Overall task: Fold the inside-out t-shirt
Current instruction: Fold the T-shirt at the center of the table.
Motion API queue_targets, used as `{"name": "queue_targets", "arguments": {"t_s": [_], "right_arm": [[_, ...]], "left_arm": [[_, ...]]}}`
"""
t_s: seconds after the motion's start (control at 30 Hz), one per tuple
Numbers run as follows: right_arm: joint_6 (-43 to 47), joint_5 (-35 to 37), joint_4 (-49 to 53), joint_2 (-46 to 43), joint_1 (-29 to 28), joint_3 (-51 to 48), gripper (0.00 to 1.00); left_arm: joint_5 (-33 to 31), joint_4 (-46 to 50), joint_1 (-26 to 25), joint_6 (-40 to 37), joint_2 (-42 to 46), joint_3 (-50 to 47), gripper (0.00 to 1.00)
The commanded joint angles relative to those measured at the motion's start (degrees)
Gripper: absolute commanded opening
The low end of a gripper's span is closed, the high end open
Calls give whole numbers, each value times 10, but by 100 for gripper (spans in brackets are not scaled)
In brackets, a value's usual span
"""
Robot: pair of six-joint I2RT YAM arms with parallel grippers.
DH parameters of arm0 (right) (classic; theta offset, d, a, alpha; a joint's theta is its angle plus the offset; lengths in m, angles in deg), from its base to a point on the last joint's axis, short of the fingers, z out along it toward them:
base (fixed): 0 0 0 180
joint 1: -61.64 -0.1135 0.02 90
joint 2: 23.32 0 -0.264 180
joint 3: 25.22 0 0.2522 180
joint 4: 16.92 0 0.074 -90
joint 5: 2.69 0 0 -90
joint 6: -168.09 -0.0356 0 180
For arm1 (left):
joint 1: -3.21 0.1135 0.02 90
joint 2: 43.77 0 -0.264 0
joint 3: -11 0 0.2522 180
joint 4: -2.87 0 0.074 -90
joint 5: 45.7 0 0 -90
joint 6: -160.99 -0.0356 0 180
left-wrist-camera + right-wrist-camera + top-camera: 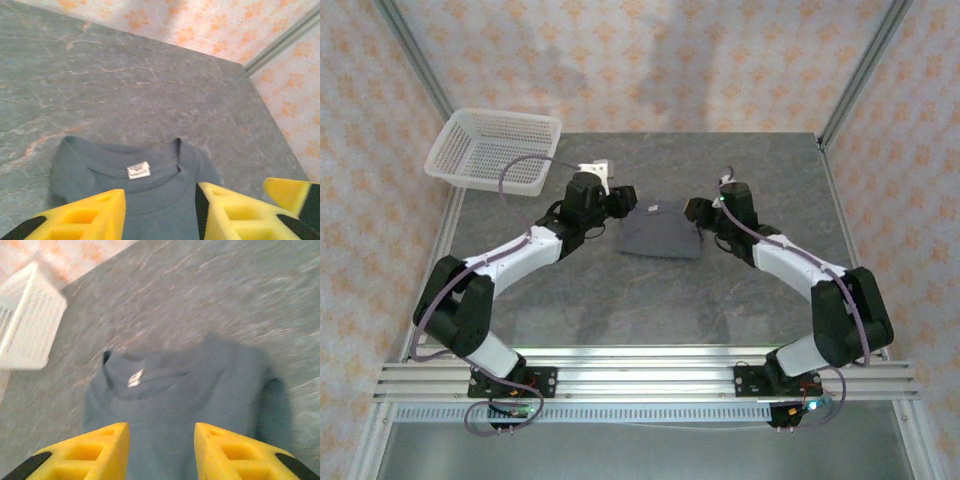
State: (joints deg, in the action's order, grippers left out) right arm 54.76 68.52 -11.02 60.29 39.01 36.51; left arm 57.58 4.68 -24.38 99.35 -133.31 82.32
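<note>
1. When viewed from above, puts the t-shirt (660,232) at the middle of the frame, lying on the grey table (620,300) as a small squarish pad, well apart from the white basket (495,150) at upper left.
2. Shows the collar (150,186) and a white label (138,170) facing up at the lower middle of the left wrist view. Suggests, from the compact shape, that most of the folding is done and little beyond tidying is left.
3. Sets the left gripper (625,203) just beside the pad's left edge in the overhead view. Has its jaws standing part open in its own camera, yellow fingers (90,215) along the bottom edge on either side of the cloth, gripping nothing.
4. Mirrors that with the right gripper (698,213) just beside the pad's right edge. Again has the jaws part open and holding nothing, yellow pads (90,450) at the bottom of the right wrist view with cloth between and beyond them.
5. Reads as a flanking stance, one gripper per side, probably so both edges can be taken together and the thin fabric does not drag lopsided.
6. Blurs the right wrist view, but nothing touches the cloth there.
7. Calls for catching every layer at once on any next pinch. Risks the soft bundle springing open otherwise.
</note>
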Motion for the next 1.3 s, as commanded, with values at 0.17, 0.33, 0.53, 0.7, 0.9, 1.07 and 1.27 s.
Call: {"name": "queue_targets", "arguments": {"t_s": [0.17,0.33,0.53,0.7,0.9,1.07,1.27], "right_arm": [[-3,106,3,111,-33,-59,19],[-37,49,-40,108,-41,-106,16],[-54,56,-39,-4,-42,-100,26],[-66,157,13,-2,-13,-19,33],[-36,124,52,151,21,111,33],[-30,138,66,235,23,138,28],[-22,124,78,221,36,119,27]], "left_arm": [[-5,19,-42,20,-112,-16,36],[-1,9,-48,20,-159,-15,36],[-23,14,-50,26,-95,-22,43],[-53,88,-26,-4,-86,57,44],[-42,75,5,9,-182,153,43],[-31,58,8,41,-277,212,43],[-13,20,7,63,-285,212,44]]}}
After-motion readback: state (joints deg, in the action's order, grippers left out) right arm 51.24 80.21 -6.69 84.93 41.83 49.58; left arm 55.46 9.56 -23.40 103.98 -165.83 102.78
